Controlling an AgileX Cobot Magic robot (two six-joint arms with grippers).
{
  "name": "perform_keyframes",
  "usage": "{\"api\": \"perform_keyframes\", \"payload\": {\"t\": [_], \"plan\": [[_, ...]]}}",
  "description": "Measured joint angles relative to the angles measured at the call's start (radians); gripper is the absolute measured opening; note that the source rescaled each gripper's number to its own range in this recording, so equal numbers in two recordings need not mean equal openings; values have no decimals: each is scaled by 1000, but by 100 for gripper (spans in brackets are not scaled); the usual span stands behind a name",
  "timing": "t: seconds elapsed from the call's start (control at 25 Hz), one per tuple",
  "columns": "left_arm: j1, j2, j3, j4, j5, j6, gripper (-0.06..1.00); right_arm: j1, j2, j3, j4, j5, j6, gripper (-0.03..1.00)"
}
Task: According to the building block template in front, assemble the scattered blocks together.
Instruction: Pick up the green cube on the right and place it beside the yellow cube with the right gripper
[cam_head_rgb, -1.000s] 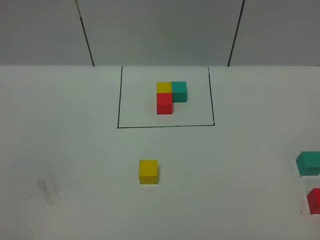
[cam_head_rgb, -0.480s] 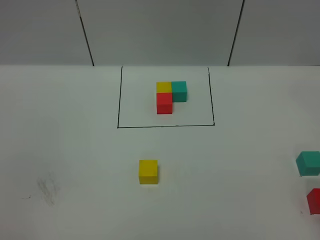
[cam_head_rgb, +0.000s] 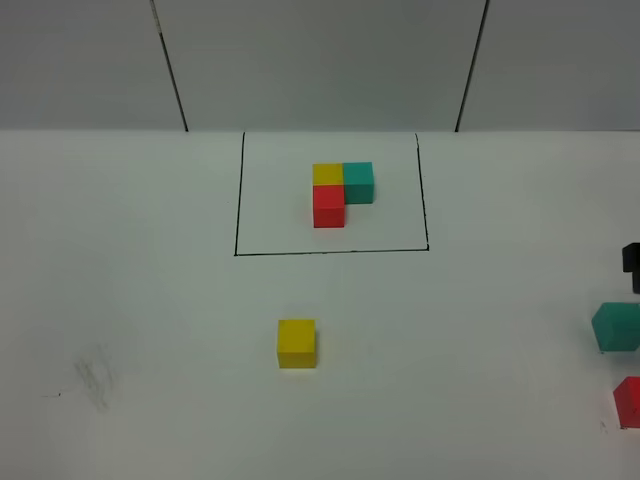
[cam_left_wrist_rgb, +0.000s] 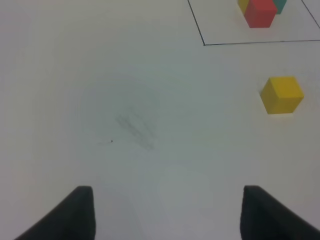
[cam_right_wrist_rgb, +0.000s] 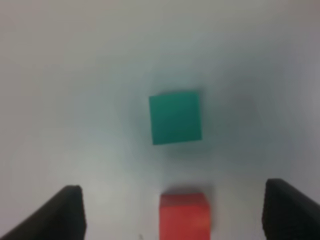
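White tabletop (cam_head_rgb: 150, 300), yellow cube (cam_head_rgb: 297, 343) standing alone

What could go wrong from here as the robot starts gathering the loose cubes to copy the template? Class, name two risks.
1. The loose teal cube and red cube lie near each other beneath the open right pincer; descending for one might nudge the other.
2. Both sit at the high view's right edge, partly cropped, so a slip there may be hard to see.
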Motion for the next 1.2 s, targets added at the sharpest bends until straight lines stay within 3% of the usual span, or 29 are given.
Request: {"api": "perform_keyframes", "payload": {"t": [0.36,1.2], "plan": [[0,0,0,0,0,0,36,20,158,-1,-108,-106,-20,57],[0,0,0,0,-2,0,36,25,418,-1,-90,-257,-22,57]]}}
